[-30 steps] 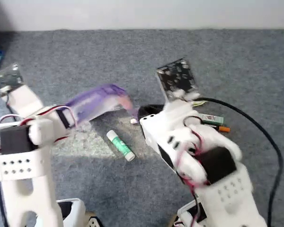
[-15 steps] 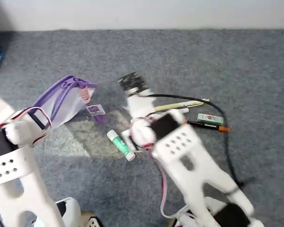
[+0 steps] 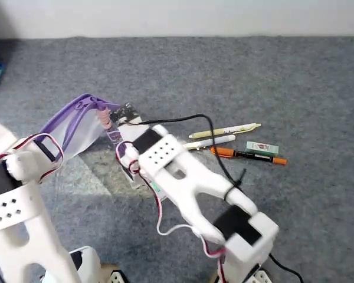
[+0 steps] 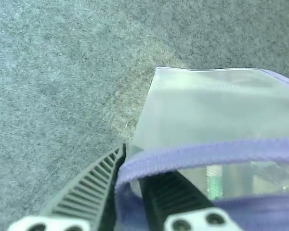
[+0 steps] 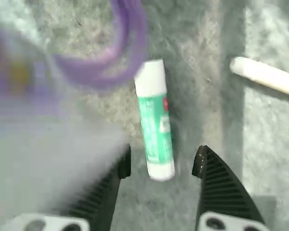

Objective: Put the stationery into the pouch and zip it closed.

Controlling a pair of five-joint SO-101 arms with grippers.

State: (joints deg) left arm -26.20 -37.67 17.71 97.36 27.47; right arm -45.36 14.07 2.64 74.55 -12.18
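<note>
The left gripper pinches the pouch by its zip rim, apparently to hold the mouth open, while the right gripper hangs spread astride the glue stick, which lies just beside that mouth, ready for grasping.

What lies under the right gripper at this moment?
A glue stick lies on the carpet, directly below the open right gripper. The purple edge of the pouch is near its white end. In the high view, the arm covers most of it.
</note>
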